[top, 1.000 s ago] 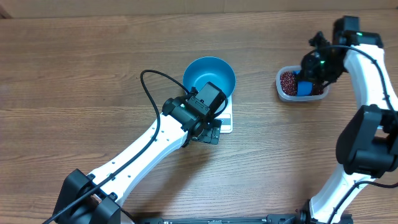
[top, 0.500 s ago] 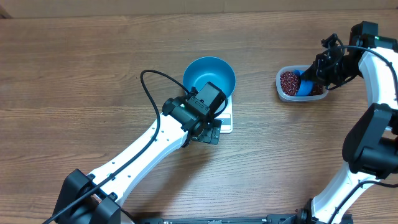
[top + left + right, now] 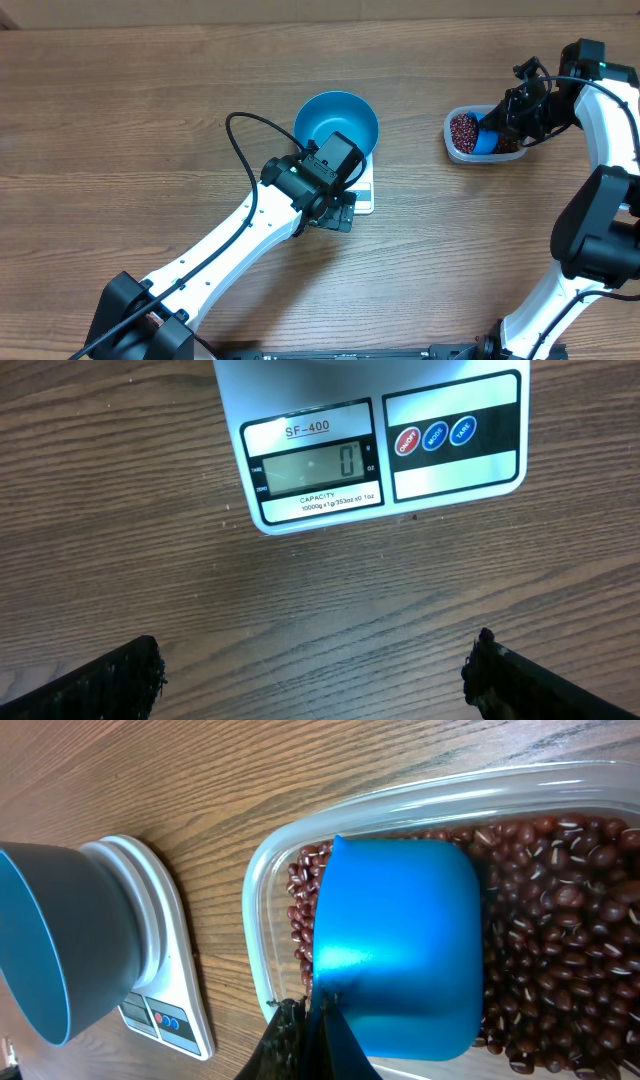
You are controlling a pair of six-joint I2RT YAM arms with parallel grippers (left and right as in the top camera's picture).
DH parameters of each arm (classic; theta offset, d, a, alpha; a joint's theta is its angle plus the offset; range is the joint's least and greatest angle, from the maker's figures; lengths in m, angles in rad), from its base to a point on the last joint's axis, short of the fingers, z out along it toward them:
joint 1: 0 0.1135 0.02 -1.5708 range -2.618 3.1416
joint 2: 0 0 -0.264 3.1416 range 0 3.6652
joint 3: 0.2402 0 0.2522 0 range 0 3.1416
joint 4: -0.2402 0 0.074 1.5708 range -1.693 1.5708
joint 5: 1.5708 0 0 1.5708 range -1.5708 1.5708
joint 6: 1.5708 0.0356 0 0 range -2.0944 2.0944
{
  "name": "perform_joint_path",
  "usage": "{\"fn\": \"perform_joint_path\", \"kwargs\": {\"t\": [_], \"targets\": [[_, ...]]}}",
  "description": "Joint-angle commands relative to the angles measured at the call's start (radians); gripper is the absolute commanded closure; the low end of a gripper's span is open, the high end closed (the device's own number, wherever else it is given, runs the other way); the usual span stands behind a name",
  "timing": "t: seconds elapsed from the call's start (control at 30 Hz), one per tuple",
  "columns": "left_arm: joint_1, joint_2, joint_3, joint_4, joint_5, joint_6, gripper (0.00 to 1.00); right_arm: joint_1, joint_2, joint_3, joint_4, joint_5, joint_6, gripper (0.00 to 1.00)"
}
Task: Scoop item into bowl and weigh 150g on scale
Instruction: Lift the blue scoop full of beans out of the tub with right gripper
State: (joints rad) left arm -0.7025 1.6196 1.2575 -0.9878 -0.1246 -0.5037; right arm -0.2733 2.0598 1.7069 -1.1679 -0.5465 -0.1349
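We judge the task to be at its first step, with no beans moved yet. The round, deep, bright-blue bowl (image 3: 337,120) sits on the small white square scale (image 3: 370,445). The scale's grey display (image 3: 310,465) reads zero, and the part of the bowl's inside that we can see is bare. All of the scooping and weighing up to the target is still to do.

The beans (image 3: 560,920) are tiny, glossy and dark red-brown. They lie in a loose heap inside a clear plastic tub (image 3: 270,890) with rounded corners, well to the right of the scale. A smooth, shiny blue plastic scoop (image 3: 400,950) rests in the beans, its rounded back facing our wrist view.

The right hand (image 3: 310,1035) is closed, and its dark fingers pinch the scoop at its near edge. The left hand (image 3: 315,670) hangs wide open over the wood-grain table (image 3: 150,100), just in front of the scale, and grips nothing.
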Motion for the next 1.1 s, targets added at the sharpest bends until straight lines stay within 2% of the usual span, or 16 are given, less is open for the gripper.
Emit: {"fn": "perform_joint_path", "kwargs": {"t": [0.0,0.2,0.4,0.87,1.07], "targets": [[0.002,-0.016,0.017,0.001,-0.016,-0.021,0.0,0.016,0.047,-0.054,-0.013,0.021,0.008,0.96],[0.002,-0.016,0.017,0.001,-0.016,-0.021,0.01,-0.021,0.047,-0.054,-0.023,0.009,0.008,0.96],[0.002,-0.016,0.017,0.001,-0.016,-0.021,0.01,-0.061,0.047,-0.054,-0.018,-0.104,0.003,0.96],[0.002,-0.016,0.017,0.001,-0.016,-0.021,0.01,-0.087,0.047,-0.058,-0.019,-0.121,-0.004,0.96],[0.002,-0.016,0.017,0.001,-0.016,-0.021,0.01,-0.135,0.047,-0.058,-0.019,-0.227,-0.031,0.96]]}}
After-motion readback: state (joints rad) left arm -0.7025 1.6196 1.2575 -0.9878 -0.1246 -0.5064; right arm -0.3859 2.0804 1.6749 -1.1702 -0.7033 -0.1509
